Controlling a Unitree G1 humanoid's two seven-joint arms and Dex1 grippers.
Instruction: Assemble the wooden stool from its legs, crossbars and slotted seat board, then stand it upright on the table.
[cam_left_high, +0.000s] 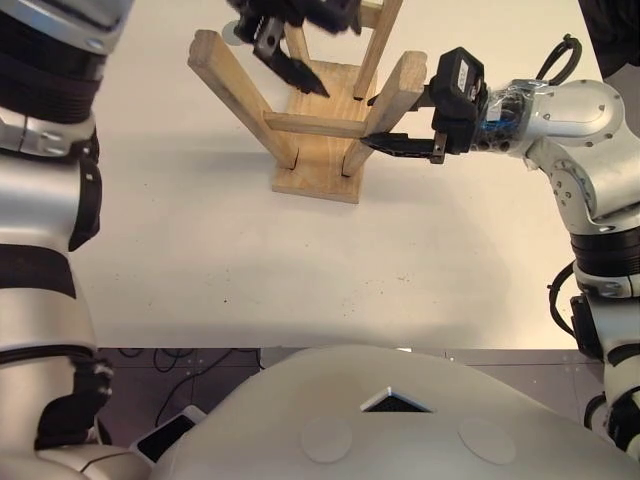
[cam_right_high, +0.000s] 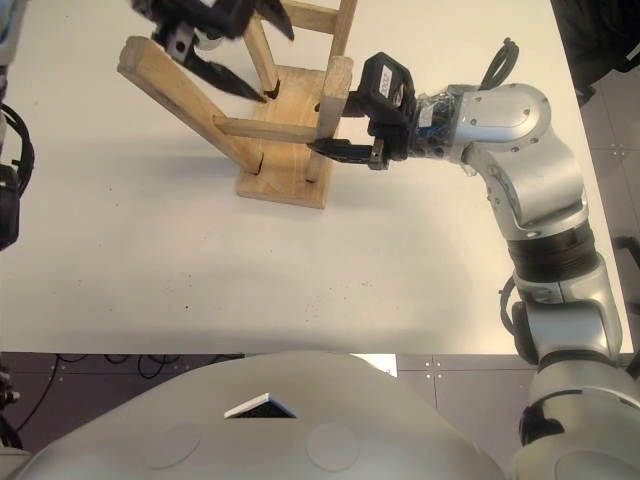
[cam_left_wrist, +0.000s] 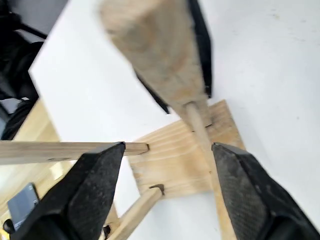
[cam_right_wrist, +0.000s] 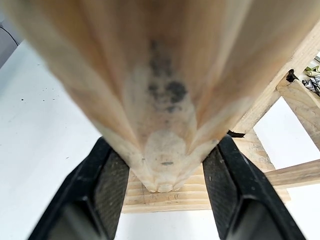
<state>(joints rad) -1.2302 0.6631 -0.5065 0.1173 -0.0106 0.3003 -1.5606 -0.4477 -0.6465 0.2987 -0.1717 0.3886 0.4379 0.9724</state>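
left gripper (cam_left_high: 290, 62) above the far legs, arm reaching in from the back, fingers spread, gripping nothing | stool (cam_left_high: 315, 175) upside down on table (cam_left_high: 200, 260), seat board flat, legs up | right gripper (cam_left_high: 385, 122) level, arm reaching in from the right, clamped on near-right leg (cam_left_high: 392, 95)

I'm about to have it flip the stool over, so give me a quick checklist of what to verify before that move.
1. Seat board flat on the table: ok.
2. Front crossbar seated in both legs: ok.
3. Right gripper clamped on the near right leg: ok.
4. Left gripper holding a leg: not ok, fingers open.
5. Far legs fully seated: looks ok.
6. Stool standing upright: not ok, legs point up.
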